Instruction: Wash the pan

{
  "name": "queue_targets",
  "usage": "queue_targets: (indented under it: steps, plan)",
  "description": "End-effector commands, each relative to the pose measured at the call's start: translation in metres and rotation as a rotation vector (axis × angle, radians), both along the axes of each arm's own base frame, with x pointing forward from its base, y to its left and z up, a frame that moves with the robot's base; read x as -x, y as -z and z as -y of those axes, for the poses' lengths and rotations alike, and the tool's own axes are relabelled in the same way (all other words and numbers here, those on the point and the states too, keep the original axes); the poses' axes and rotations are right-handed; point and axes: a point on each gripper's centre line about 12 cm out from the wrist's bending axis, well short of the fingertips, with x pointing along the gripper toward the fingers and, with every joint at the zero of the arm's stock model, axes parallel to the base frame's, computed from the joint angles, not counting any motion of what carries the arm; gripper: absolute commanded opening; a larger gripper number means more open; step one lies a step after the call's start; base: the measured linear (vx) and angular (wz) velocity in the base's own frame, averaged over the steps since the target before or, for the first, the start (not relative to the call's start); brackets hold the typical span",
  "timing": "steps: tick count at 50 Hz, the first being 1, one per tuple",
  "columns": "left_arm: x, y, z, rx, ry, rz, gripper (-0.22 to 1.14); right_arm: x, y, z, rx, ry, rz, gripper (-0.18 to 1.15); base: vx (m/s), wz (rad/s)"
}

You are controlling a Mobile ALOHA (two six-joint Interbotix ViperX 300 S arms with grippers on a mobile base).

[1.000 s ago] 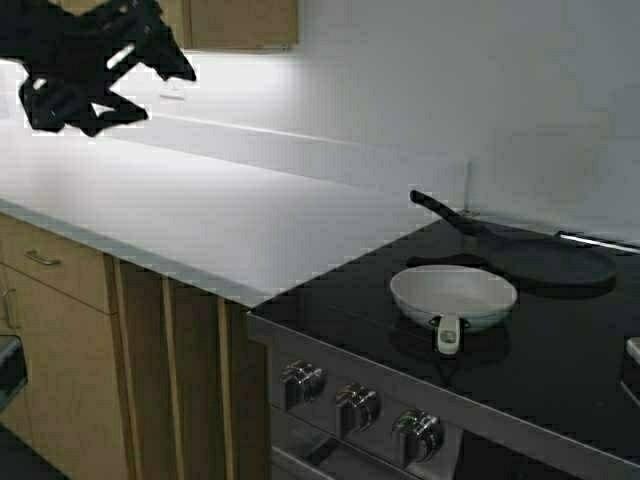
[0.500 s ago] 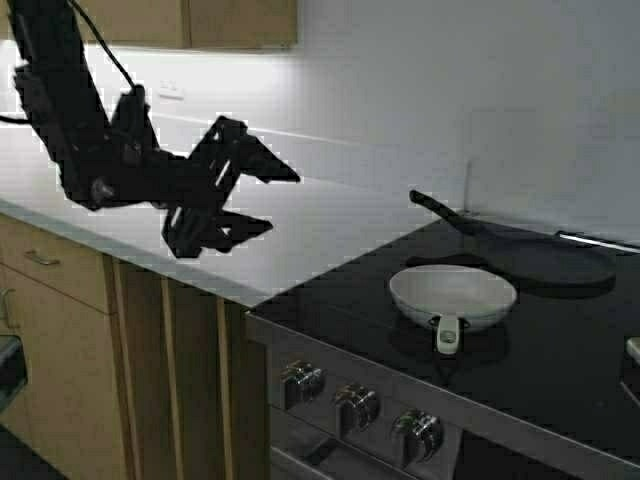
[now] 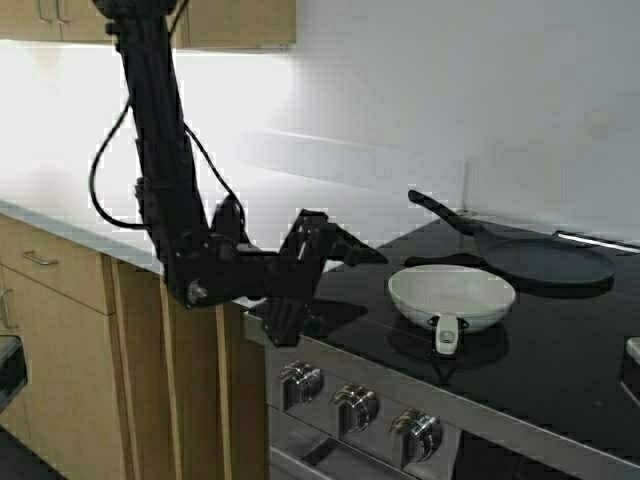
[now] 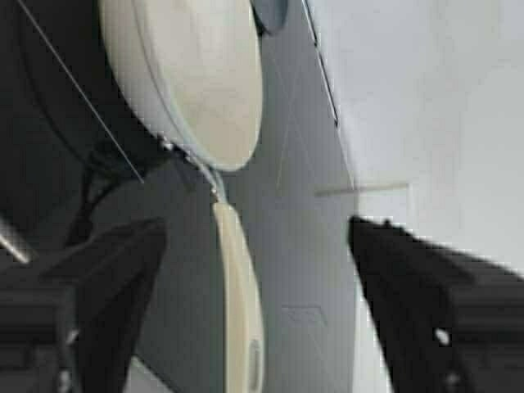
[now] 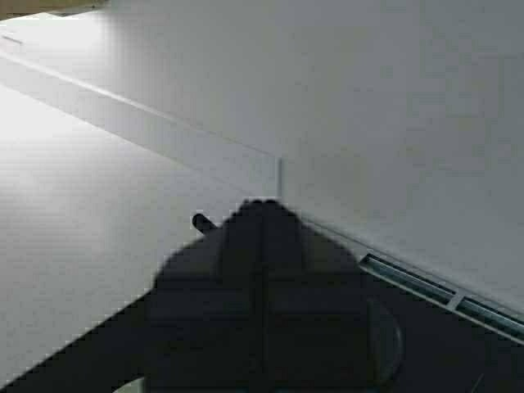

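Left gripper (image 3: 345, 285) reaching low toward the pan (image 3: 452, 295), fingers apart.
Its wrist camera alone shows the pan's handle (image 4: 237, 286) between them; right gripper (image 5: 262, 303) is closed.

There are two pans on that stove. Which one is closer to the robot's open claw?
The small white pan, sitting at the front of the stovetop. The left gripper hangs open just beside it; the flat black pan lies farther back.

Cooktop (image 3: 560, 350): black glass, set beside white countertop (image 3: 80, 190) | Black pan (image 3: 545, 262): placed at rear of cooktop, long handle angled toward the countertop | Control knobs (image 3: 356, 405): three seen along stove front | Wooden cabinets (image 3: 60, 300): fitted below countertop; further cabinets (image 3: 235, 22) mounted above.
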Motion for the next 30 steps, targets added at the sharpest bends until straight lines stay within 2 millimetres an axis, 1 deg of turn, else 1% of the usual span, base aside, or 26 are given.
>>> queue_targets:
  steps: [1, 14, 22, 30]
  plan:
    - [-0.009, -0.002, 0.013, 0.035, 0.005, 0.005, 1.00, -0.002, -0.004, 0.000, -0.005, -0.001, 0.009, 0.06, 0.00, 0.00]
    - [-0.012, 0.010, 0.035, 0.019, 0.033, -0.032, 1.00, -0.004, -0.003, 0.000, -0.003, -0.001, 0.001, 0.06, 0.00, 0.00]
    - [-0.014, 0.010, 0.050, 0.032, 0.051, -0.031, 1.00, -0.004, -0.003, -0.001, -0.003, -0.003, 0.000, 0.06, 0.00, 0.00]
    - [-0.014, 0.012, 0.061, 0.041, 0.062, -0.050, 1.00, -0.004, -0.002, 0.000, -0.003, -0.001, -0.002, 0.06, 0.00, 0.00]
